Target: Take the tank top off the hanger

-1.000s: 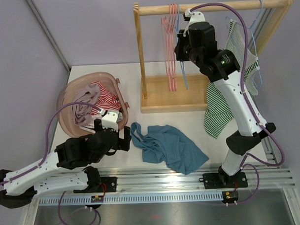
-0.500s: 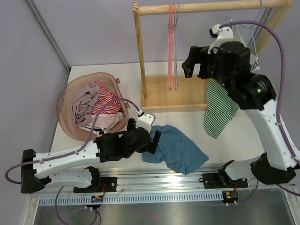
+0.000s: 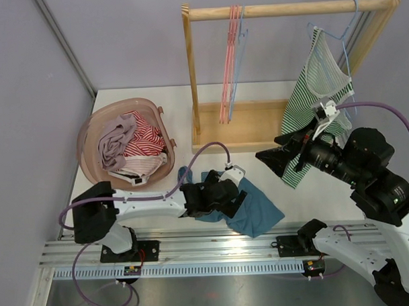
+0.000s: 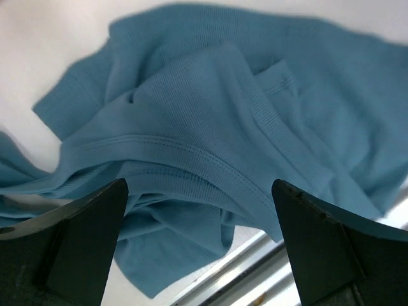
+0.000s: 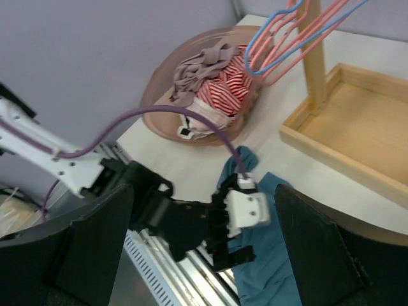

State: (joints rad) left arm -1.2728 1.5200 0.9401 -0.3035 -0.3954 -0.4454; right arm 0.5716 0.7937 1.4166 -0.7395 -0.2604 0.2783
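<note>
The tank top (image 3: 310,102), green-and-white striped, hangs on a light blue hanger (image 3: 344,27) at the right end of the wooden rod. My right gripper (image 3: 270,157) hovers open in the air just left of its lower hem, pointing left, with nothing between its fingers (image 5: 331,248). A crumpled blue garment (image 3: 257,208) lies on the table near the front edge. My left gripper (image 3: 238,200) is low over it, open, with the blue cloth (image 4: 210,127) filling its wrist view between the fingers (image 4: 89,236).
A pink basket (image 3: 89,130) full of clothes sits at the left. The wooden rack post (image 3: 191,73) and its tray base (image 3: 237,128) stand at the back. Empty pink and blue hangers (image 3: 231,58) hang at the rod's left. A metal rail (image 3: 221,243) runs along the front.
My right arm has moved from the empty hangers on the rod to beside the tank top's hem, now open. My left arm has swung from the basket to over the blue garment.
</note>
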